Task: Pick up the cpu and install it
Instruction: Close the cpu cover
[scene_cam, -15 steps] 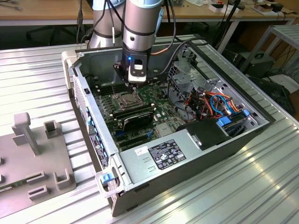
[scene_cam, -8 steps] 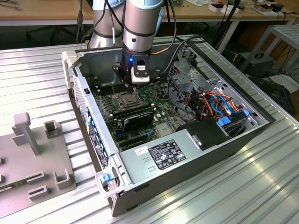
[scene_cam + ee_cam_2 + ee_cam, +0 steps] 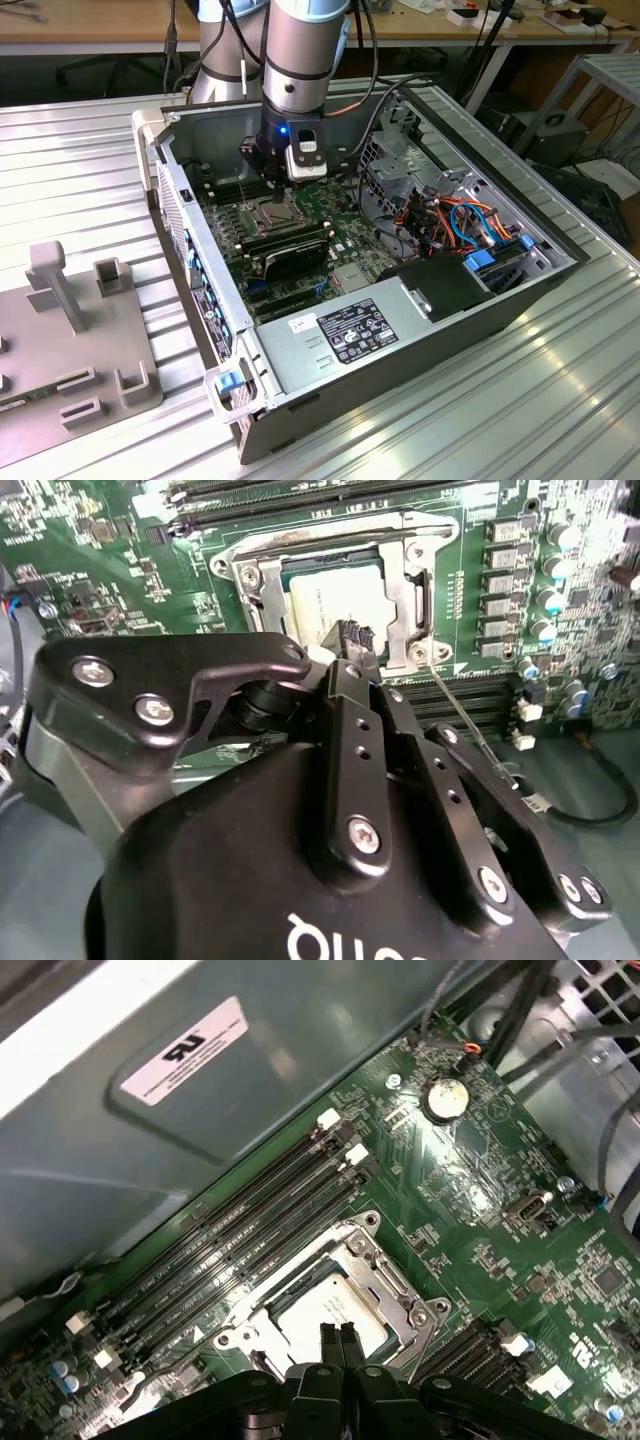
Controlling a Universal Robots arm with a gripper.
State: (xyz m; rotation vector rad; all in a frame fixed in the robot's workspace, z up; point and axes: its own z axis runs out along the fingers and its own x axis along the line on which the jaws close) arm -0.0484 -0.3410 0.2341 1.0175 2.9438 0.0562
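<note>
The cpu [image 3: 322, 1312] is a small square chip with a grey face. It lies flat inside the metal-framed socket [image 3: 415, 1317] of the green board [image 3: 470, 1190]; the second wrist view shows the cpu [image 3: 340, 598] there too. My gripper [image 3: 337, 1336] hangs just above the chip's edge with its two black fingertips [image 3: 327, 1334] pressed together and nothing between them. In the second wrist view the gripper [image 3: 350, 637] partly hides the cpu's near edge. In the exterior view the gripper [image 3: 270, 182] is inside the open computer case, over the socket [image 3: 274, 211].
Long black memory slots [image 3: 250, 1230] run beside the socket. A thin metal lever [image 3: 470, 725] sticks out from the socket frame. The case wall [image 3: 150, 1130] stands close behind. A power supply [image 3: 350, 325], coloured cables [image 3: 460, 215] and a grey fixture [image 3: 70, 340] are nearby.
</note>
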